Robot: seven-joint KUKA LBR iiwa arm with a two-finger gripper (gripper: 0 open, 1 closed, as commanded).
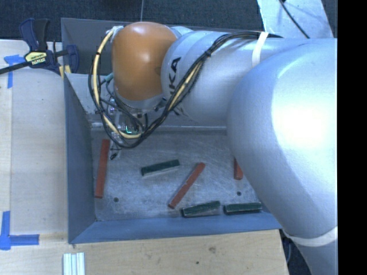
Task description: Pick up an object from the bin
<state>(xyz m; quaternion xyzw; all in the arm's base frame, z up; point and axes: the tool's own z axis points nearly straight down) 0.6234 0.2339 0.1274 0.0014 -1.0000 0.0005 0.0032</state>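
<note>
**Arm position.** The silver arm (275,113) enters from the right of the camera view and covers the far right part of the grey metal bin (78,176). Its wrist carries an orange dome-shaped cover (140,59). Yellow and black cables (97,90) loop around that cover.

**Gripper.** The gripper (126,129) hangs below the orange cover in the far left corner of the bin, close to both the left wall and the far wall. Wrist hardware and cables mask it from above. Whether the gripper is open or closed cannot be determined.

**Nearest thing.** A long red-brown flat stick (101,168) lies on the bin floor along the left wall, running from far to near. Its far end sits just beside the gripper, on the near side. Contact between the two cannot be confirmed.

**Other contents.** All lie flat on the bin floor.
- A short dark green bar (160,168) lies near the middle of the floor, slightly tilted.
- A second red-brown stick (187,185) lies diagonally just right of that bar, apart from it.
- Two further dark green bars lie end to end along the near wall with a small gap between them: a left bar (200,209) and a right bar (242,208). The near end of the diagonal stick lies just beside the left bar.
- A small red-brown piece (237,169) lies at the right, partly hidden by the arm.
</note>
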